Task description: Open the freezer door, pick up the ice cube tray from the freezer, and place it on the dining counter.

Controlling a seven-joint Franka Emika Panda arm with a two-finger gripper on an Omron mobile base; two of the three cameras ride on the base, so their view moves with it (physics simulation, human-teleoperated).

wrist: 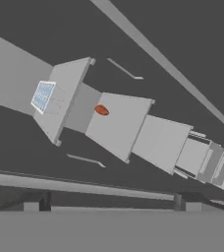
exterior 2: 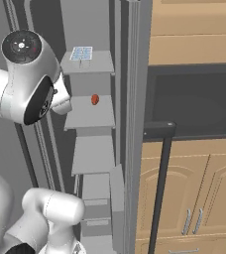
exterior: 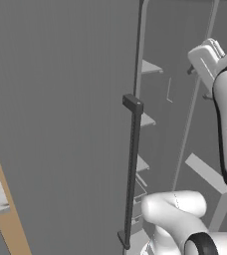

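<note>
- Fingertips of our gripper (wrist: 109,202) sit at the bottom of the hand view, two dark stubs well apart with nothing between them: the claw is spread wide and carries nothing.
- Beyond the tips, the hand view looks into the freezer (wrist: 148,54), its pale shelves running as a tilted row from the left toward the lower right of the frame.
- We find the ice cube tray (wrist: 42,96) at the left of the hand view, lying flat on the outermost shelf of that row, near the shelf's edge. In the right base view it lies on the highest shelf, upper middle of the frame (exterior 2: 81,52).
- One shelf over lies a small red-orange item (wrist: 101,110), apart from the tray; we cannot tell what it is.
- In the left base view the fridge door beside the freezer fills the left half of the frame, closed, its black bar handle (exterior: 132,169) running down the centre.
- Handling judgement: the tray looks thin, stiff and light, probably smooth plastic, so likely slippery. We would pinch it across its short width at mid-length, or by one long rim, to keep it level.
- It lies low on the shelf, so the fingers may need to come in nearly level with the shelf surface.
</note>
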